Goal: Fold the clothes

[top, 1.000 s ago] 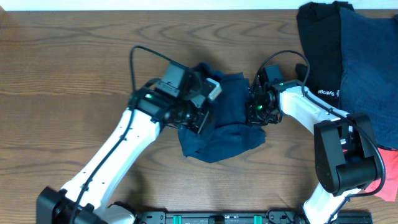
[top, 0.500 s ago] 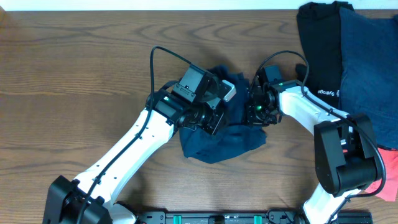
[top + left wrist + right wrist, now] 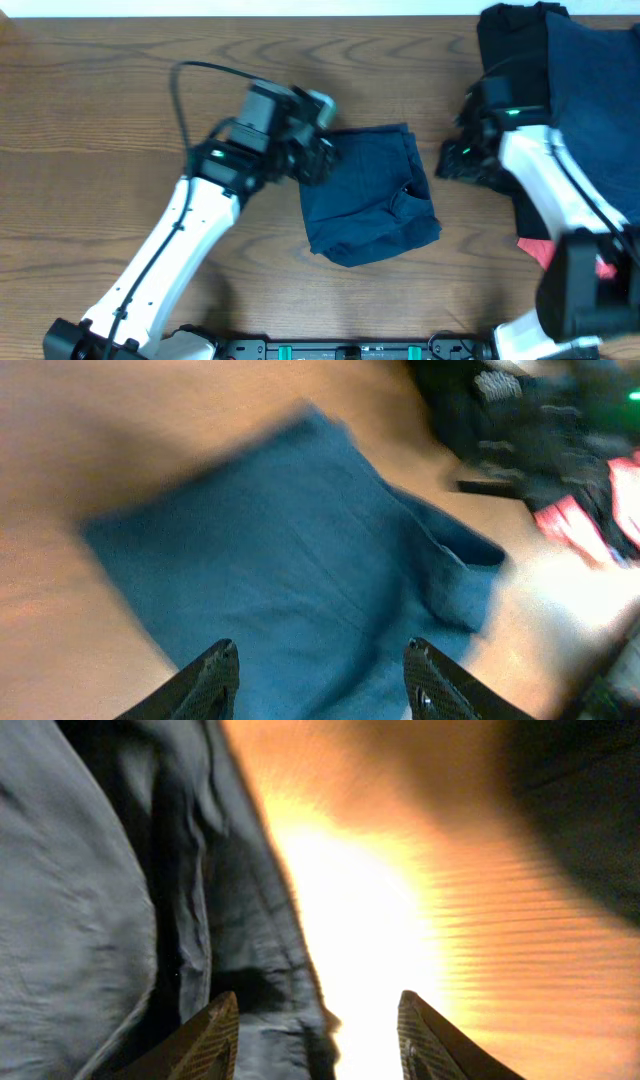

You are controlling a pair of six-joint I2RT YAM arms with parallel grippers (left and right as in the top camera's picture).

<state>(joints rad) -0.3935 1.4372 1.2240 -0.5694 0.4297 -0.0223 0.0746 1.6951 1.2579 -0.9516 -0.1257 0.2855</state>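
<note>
Overhead view, near to far. Near right: scrap of coral-red garment poking out under the right arm. Mid-bench: dark navy shorts, lying in a rough folded rectangle, near edge rumpled, a small tuck toward the right side.

Just beyond, at the shorts' far-left corner: left gripper, released. From the left wrist view, fingers spread wide over the blue cloth, nothing between them; contact with the cloth impossible to tell.

Right of the shorts and apart from them: right gripper, also released. From the right wrist view, fingers parted over bare wood, shorts' edge at left.

Far right: black garment and navy garment, overlapping, unhandled.
</note>
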